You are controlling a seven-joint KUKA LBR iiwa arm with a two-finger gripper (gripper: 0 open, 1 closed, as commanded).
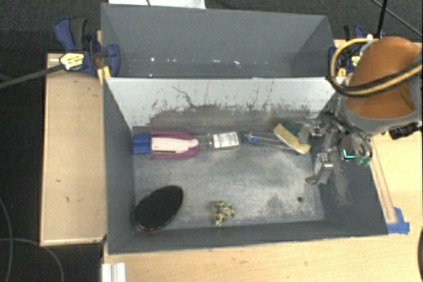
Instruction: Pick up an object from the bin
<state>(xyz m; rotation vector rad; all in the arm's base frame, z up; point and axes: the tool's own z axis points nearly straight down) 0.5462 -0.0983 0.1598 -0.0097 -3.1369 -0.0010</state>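
Wrist hardware crowds the gripper (321, 172) at the right side of the bin (218, 43). An orange cover (386, 72) and looped cables sit above it, and the arm is cut off by the right edge of the view. The jaws hang low, tip close to the bin floor, near the right wall. Whether they are spread or pressed together cannot be told, because the metal parts overlap from this angle.

The nearest thing is a dish wand lying at the foot of the rear wall, right of centre. Its yellow sponge head (288, 137) is just left of the gripper's upper body, and its blue handle (261, 139) points left. Whether head and gripper touch cannot be made out.

Further left along the same wall lies a small clear bottle (225, 141), on its side. Beyond it is a pink-and-blue object (166, 144), kind unclear, blue end to the left.

In the front-left corner a black oval object (158, 208) lies close to the left and front walls. At front centre is a small greenish-brown clump (223, 211), too small to identify.

Bare floor runs across the middle and front right, between the rear row and the front things. The gripper's tip is over the right end of that patch, with the sloping right wall close beside it.
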